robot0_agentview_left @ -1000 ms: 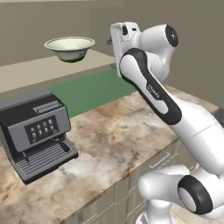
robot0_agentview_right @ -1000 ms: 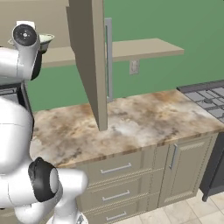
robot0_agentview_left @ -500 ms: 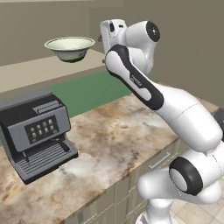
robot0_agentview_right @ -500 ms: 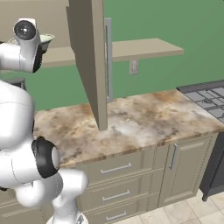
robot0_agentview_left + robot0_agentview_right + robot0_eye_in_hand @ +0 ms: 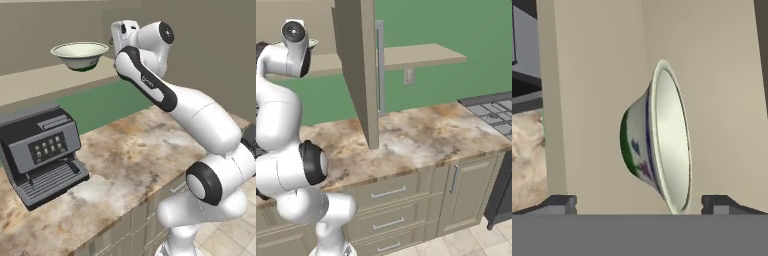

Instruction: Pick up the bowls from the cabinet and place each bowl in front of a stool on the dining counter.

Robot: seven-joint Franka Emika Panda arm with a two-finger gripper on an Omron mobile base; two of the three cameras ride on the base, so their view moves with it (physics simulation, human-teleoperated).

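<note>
Bowl (image 5: 80, 54) on cabinet shelf (image 5: 45, 82), raised arm's jaws wide apart, level beside it.

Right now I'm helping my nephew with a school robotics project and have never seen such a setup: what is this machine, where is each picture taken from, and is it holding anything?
It is a white robot arm on a base that can drive, in a computer-rendered kitchen. Two pictures come from cameras on the base, behind the arm to its left and right. The third comes from a camera on the hand, which is rolled, so the bowl looks tipped on its side. In truth the bowl stands upright on the cabinet shelf. On the stone counter below sits a coffee machine. The gripper is open, one fingertip either side of the bowl, holding nothing yet.
</note>
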